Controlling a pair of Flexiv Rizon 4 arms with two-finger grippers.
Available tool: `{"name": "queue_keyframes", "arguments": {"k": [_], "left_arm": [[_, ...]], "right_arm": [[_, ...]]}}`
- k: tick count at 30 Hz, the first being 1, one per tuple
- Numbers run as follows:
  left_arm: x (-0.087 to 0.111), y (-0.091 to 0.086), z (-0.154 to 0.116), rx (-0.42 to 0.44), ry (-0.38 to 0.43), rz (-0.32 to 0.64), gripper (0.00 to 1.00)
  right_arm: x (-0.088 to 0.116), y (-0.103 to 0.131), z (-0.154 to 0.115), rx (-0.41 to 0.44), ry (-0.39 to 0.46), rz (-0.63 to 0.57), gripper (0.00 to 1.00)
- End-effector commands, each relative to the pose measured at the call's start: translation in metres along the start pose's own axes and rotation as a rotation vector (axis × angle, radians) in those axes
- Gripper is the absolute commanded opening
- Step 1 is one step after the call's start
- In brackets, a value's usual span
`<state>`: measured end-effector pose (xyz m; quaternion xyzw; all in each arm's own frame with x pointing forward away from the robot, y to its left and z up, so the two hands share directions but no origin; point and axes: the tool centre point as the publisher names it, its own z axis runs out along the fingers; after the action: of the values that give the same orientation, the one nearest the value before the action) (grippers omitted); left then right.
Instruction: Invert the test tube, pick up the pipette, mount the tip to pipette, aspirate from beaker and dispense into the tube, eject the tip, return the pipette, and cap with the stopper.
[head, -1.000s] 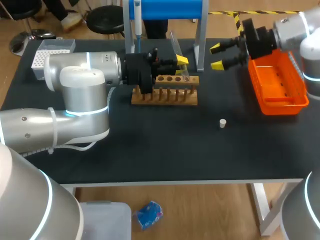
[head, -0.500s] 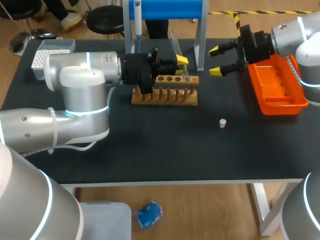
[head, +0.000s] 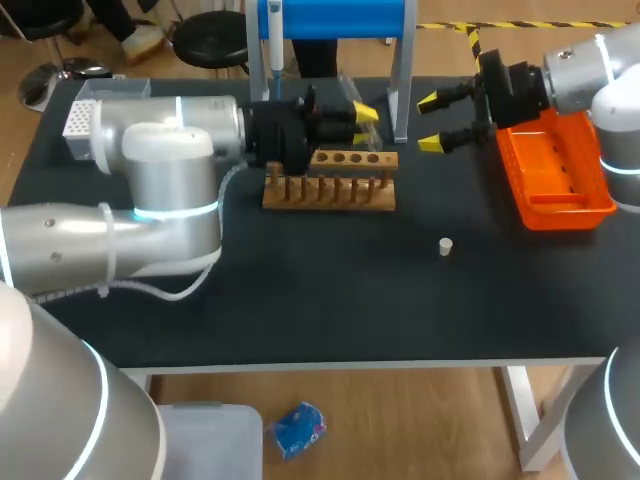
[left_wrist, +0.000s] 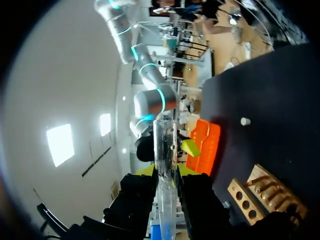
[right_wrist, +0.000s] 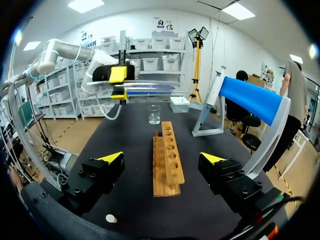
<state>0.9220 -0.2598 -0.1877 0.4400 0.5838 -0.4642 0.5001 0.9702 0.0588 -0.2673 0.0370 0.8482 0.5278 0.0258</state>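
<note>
left end effector (left_wrist: 166, 172) pinching the test tube (left_wrist: 164, 145), raised near the wooden rack (head: 330, 182); right end effector (head: 431, 121) spread beside the orange tray (head: 560, 170). best to turn slowly, grip firm, clear of the rack.

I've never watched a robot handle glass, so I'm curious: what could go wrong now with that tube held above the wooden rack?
The left arm's jaws grip the test tube near one end only, so it might slip when turned. It hangs close to the wooden rack and the blue stand; a swing could knock it. The small stopper lies loose on the table and could roll away if brushed.
</note>
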Motion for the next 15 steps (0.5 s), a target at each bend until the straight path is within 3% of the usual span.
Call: {"name": "queue_keyframes", "arguments": {"k": [1,2,3,15], "left_arm": [[-0.016,0.022,0.006,0.048,-0.09,-0.507,0.0],[-0.021,0.024,0.007,0.058,-0.126,-0.572,0.0],[-0.024,0.027,0.008,0.067,-0.1,-0.58,0.0],[-0.03,0.029,0.008,0.064,-0.123,-0.568,0.0]], "right_arm": [[0.0,0.0,0.0,-0.001,0.0,-0.001,1.0],[0.0,0.0,0.0,-0.001,0.0,-0.001,1.0],[0.0,0.0,0.0,-0.001,0.0,-0.001,1.0],[0.0,0.0,0.0,-0.001,0.0,-0.001,1.0]]}}
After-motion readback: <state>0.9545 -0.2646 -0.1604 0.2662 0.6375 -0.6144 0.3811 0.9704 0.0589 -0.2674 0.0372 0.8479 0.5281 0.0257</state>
